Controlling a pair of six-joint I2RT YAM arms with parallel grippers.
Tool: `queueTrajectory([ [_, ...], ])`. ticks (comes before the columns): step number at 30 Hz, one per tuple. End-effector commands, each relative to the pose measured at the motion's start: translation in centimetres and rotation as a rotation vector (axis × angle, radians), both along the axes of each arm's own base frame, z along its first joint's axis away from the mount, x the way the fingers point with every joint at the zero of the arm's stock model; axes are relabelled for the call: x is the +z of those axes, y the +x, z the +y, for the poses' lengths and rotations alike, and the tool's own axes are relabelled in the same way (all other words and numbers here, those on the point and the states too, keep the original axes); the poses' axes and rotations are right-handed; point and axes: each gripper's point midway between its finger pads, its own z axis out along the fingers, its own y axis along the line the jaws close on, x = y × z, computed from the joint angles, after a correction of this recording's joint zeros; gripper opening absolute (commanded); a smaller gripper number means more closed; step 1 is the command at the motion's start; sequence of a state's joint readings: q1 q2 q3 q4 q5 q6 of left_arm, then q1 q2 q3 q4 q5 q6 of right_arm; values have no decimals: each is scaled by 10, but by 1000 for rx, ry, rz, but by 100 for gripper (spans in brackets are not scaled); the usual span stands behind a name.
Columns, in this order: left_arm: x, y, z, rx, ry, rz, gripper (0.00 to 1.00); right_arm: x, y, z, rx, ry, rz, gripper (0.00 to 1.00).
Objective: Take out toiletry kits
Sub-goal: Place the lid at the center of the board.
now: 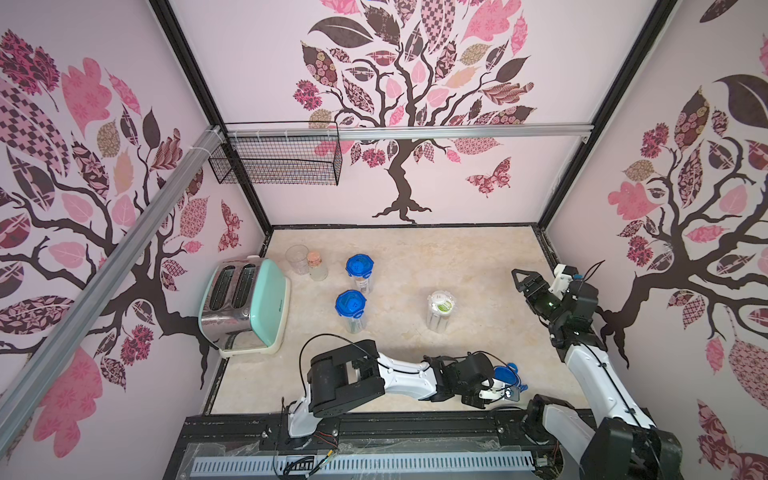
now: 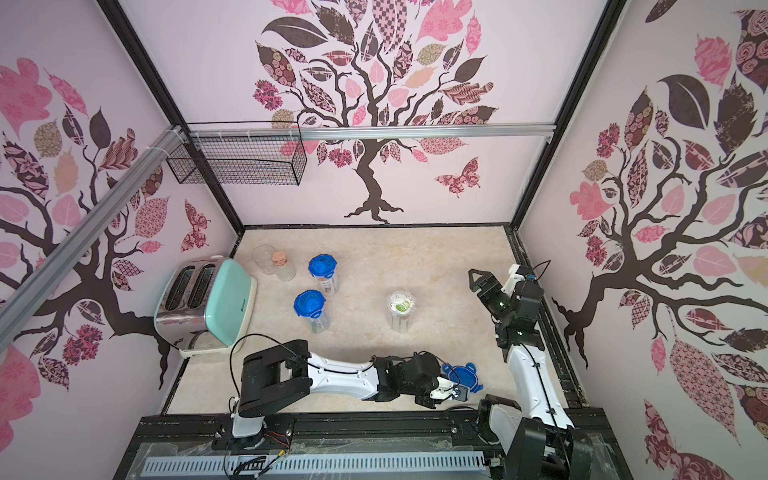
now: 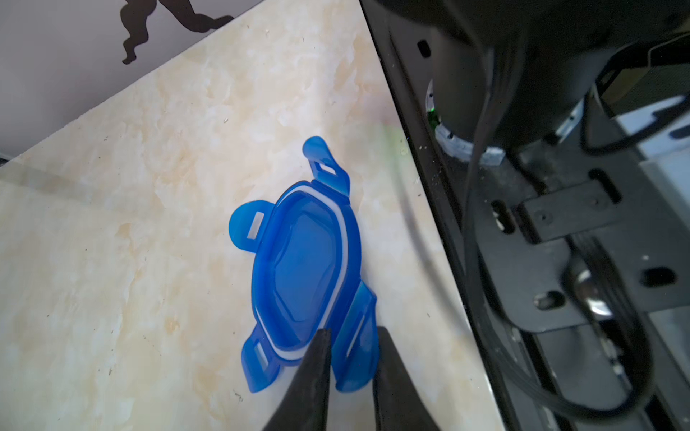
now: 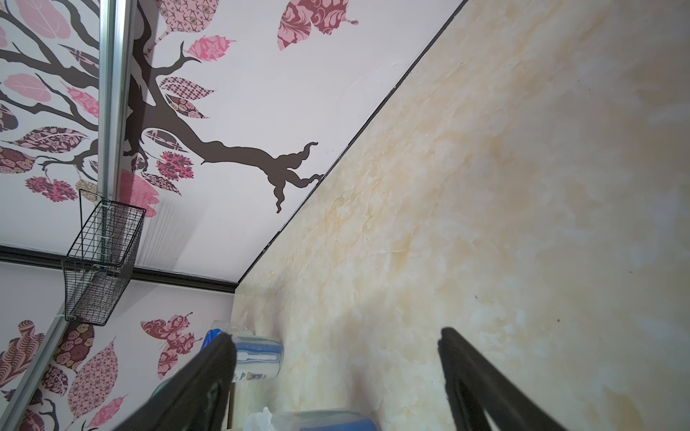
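Lid [image 3: 306, 261] off one canister, toiletry kit not yet taken out.

Blue four-clip lid flat on the table [image 1: 415, 257] near its front edge, beside the right arm's base; left gripper [image 3: 351, 334] low over it, jaws parted a little, one clip flap lying between them (contact with the flap not clear from the wrist view). Right gripper [image 1: 524, 282] raised near the right wall, jaws spread wide, nothing between them. Toiletry kit [image 1: 439, 305] inside the uncapped clear canister [image 1: 434, 328] standing mid-table, round white-and-green tub [image 2: 401, 306] uppermost, well apart from both grippers. Further left, two capped canisters [image 1: 358, 268] [image 1: 351, 305], upright, near each other. Behind those, glass cup [image 1: 297, 258] and cork-stoppered jar [image 1: 316, 266] just beside each other; mint toaster [image 1: 249, 303] by the left wall.
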State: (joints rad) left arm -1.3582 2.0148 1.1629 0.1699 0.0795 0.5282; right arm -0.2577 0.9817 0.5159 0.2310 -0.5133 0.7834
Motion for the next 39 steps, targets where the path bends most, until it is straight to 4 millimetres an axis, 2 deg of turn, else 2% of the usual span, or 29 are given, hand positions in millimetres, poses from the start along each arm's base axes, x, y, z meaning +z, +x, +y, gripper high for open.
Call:
queueTrajectory([
  [1,-1,2,0,9,0,-9,29,9,1,2,17,4,-34,88],
  [6,0,0,3,6,-5,-4,38,5,0,4,25,7,-27,88],
  [11,9,-4,7,5,-18,-9,39,6,0,8,54,8,-37,88],
  [16,37,-5,20,48,-69,23,39,11,-2,17,113,3,-67,87],
  [19,71,12,38,174,-140,-11,38,15,-4,24,146,-19,-87,83],
  [24,147,56,91,416,-322,89,37,22,-9,54,210,-115,-132,83],
  [28,184,99,148,659,-421,250,38,17,-16,82,299,-148,-148,83],
  [32,201,128,208,910,-494,317,38,5,-29,97,355,-168,-148,83],
  [34,204,146,251,1137,-507,290,48,1,-37,104,380,-176,-155,83],
  [35,204,150,273,1235,-514,292,54,-2,-42,109,398,-184,-157,83],
  [36,201,153,287,1291,-516,322,54,-5,-48,113,412,-193,-159,83],
  [39,194,153,318,1367,-540,432,55,-18,-62,125,441,-225,-147,83],
])
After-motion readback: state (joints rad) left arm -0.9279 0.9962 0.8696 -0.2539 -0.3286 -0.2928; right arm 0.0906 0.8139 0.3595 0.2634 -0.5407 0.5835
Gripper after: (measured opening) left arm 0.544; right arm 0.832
